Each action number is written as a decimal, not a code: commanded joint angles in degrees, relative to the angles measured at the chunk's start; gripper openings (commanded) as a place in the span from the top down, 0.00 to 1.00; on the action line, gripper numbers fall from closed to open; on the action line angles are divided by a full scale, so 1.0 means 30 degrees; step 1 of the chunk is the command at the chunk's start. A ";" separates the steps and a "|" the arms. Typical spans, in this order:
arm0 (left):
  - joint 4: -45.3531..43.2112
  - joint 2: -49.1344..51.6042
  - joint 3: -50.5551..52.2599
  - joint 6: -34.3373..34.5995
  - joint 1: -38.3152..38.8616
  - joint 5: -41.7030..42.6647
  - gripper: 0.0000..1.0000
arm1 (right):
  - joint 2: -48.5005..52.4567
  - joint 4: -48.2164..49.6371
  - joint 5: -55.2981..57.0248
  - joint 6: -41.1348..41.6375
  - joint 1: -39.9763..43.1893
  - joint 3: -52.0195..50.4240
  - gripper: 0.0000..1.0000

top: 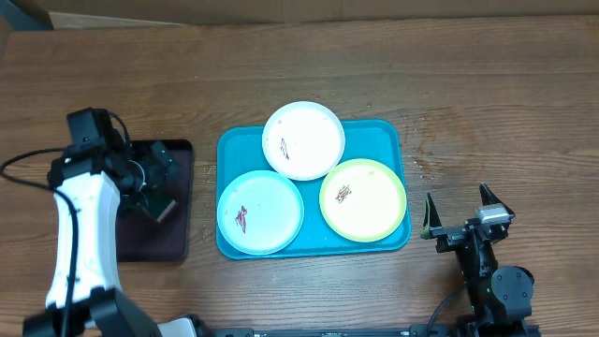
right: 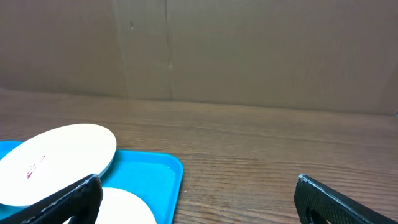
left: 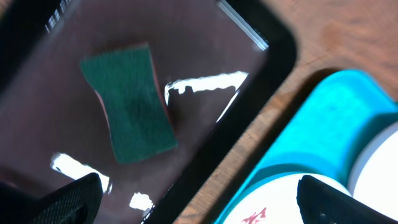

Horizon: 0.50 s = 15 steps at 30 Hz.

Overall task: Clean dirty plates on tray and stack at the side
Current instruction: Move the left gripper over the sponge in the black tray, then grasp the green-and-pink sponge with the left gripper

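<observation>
The turquoise tray (top: 379, 139) lies mid-table with three plates on it. The white plate (top: 303, 139) is at the back, the pale blue plate (top: 260, 212) at front left, and the yellow-green plate (top: 363, 199) at front right. Each carries a small red-brown smear. My left gripper (top: 157, 183) hovers open over the dark tray to the left of them and holds nothing; its view shows the pale blue plate (left: 273, 208) and the turquoise tray's rim (left: 329, 118). My right gripper (top: 459, 211) stands open and empty just right of the tray, facing the brown wall at the back.
A dark maroon-black tray (top: 150, 239) sits at the left with a green sponge (left: 127, 102) lying flat in it. Bare wooden table (top: 487, 112) spreads right of and behind the turquoise tray. A brown wall (right: 249, 50) rises behind the table.
</observation>
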State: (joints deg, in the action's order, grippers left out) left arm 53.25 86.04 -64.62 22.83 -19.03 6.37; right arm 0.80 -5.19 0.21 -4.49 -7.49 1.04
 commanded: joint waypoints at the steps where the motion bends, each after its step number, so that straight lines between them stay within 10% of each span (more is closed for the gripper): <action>1: 0.0408 0.0940 -0.0386 0.0605 -0.0066 -0.0138 0.00 | -0.0175 0.0117 -0.0102 -0.0022 0.0036 -0.0189 0.00; 15: 0.1304 0.1858 -0.0386 0.0699 -0.0080 -0.2667 0.00 | -0.0175 0.0117 -0.0102 -0.0022 0.0036 -0.0189 0.00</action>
State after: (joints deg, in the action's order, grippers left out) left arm 57.23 91.37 -64.66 23.92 -19.03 0.30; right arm 0.80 -5.17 0.21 -4.51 -7.49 1.04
